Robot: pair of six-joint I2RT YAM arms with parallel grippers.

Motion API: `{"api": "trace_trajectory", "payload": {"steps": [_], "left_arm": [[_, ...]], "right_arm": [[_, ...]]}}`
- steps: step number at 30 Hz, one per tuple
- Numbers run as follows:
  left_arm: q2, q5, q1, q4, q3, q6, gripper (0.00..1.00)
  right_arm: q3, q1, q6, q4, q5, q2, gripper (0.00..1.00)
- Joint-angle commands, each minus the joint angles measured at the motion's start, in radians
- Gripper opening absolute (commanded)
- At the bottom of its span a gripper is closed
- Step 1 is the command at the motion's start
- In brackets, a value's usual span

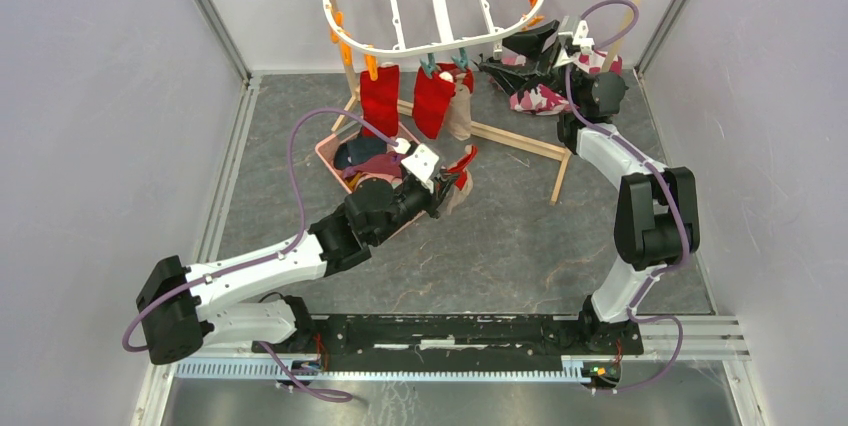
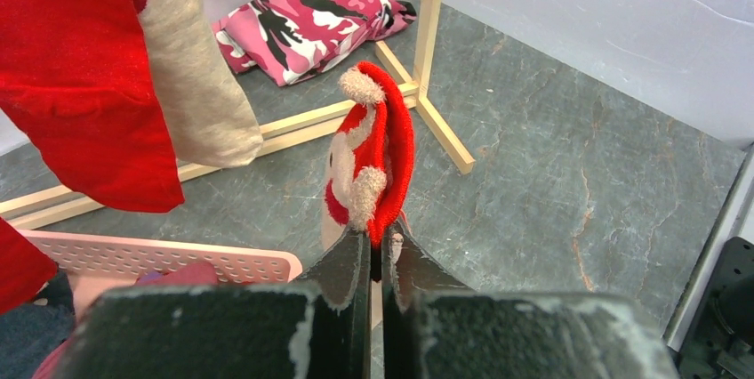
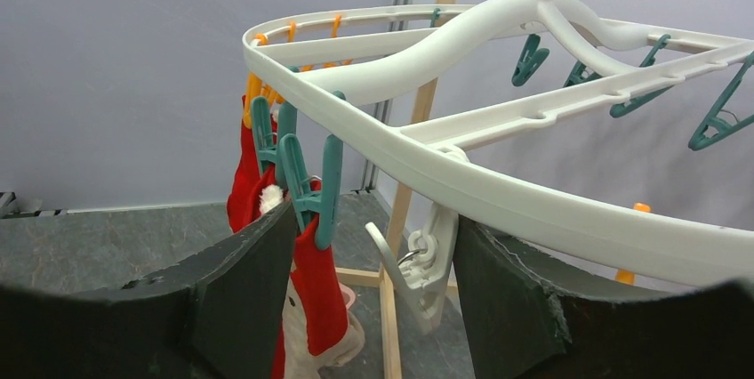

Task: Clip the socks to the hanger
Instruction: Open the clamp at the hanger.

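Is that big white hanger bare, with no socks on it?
No, red socks hang from pegs along the near rim of the hanger in the overhead view.

Grey stone floor point(image 1: 480, 246), pale lilac walls point(image 1: 100, 96)

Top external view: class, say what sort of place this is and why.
Probably a robot lab test cell staged for laundry: plain panel walls enclose it, two arms stand bolted to a rail, and red socks hang from a peg hanger.
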Motion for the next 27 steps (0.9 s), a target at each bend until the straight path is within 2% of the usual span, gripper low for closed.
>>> {"api": "trace_trajectory", "payload": {"steps": [1, 16, 23, 27], "left_arm": [[-0.004, -0.005, -0.010, 0.028, 0.036, -0.015, 0.02], [-0.009, -0.010, -0.014, 0.027, 0.033, -0.017, 0.02], [-0.009, -0.011, -0.017, 0.028, 0.033, -0.017, 0.02], [-0.006, -0.011, -0.017, 0.028, 0.036, -0.017, 0.02]], "right_arm": [[-0.004, -0.004, 0.028, 0.073, 0.000, -0.045, 0.69], [-0.005, -0.007, 0.033, 0.070, 0.006, -0.050, 0.60], [-0.004, -0.007, 0.032, 0.055, 0.009, -0.050, 0.50], [-0.001, -0.007, 0.032, 0.047, 0.009, -0.050, 0.37]]}}
